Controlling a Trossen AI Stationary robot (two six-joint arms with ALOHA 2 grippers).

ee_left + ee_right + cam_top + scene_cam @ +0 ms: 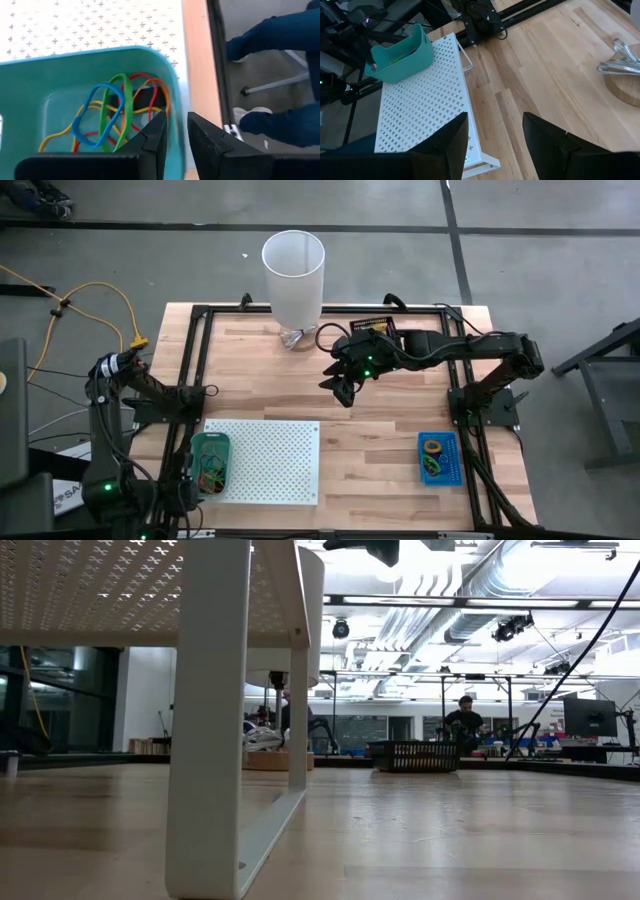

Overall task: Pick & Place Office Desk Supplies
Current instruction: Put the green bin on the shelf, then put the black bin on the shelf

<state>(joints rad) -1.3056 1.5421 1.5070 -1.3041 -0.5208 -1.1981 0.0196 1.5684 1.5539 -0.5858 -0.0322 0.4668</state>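
Note:
A teal bin [211, 460] stands on the left end of the white perforated board [270, 460]. In it lie rubber bands [107, 112]: blue, green, red, orange and yellow. My left gripper [177, 142] hovers over the bin's corner, open by a narrow gap. One finger is above the bin's inside and the other above its outside, with nothing between them. My right gripper [345, 385] hangs open over the middle of the table, also holding nothing. In its wrist view, the right gripper [495, 145] points toward the board [420, 115] and the bin [400, 57].
A tall white cylinder [293, 275] stands at the far edge, with a wooden disc bearing metal loops [622, 70] at its foot. A black basket [372, 328] sits under the right arm. A blue tray [438, 458] holds small items near right. A person's legs [275, 75] show beyond the table.

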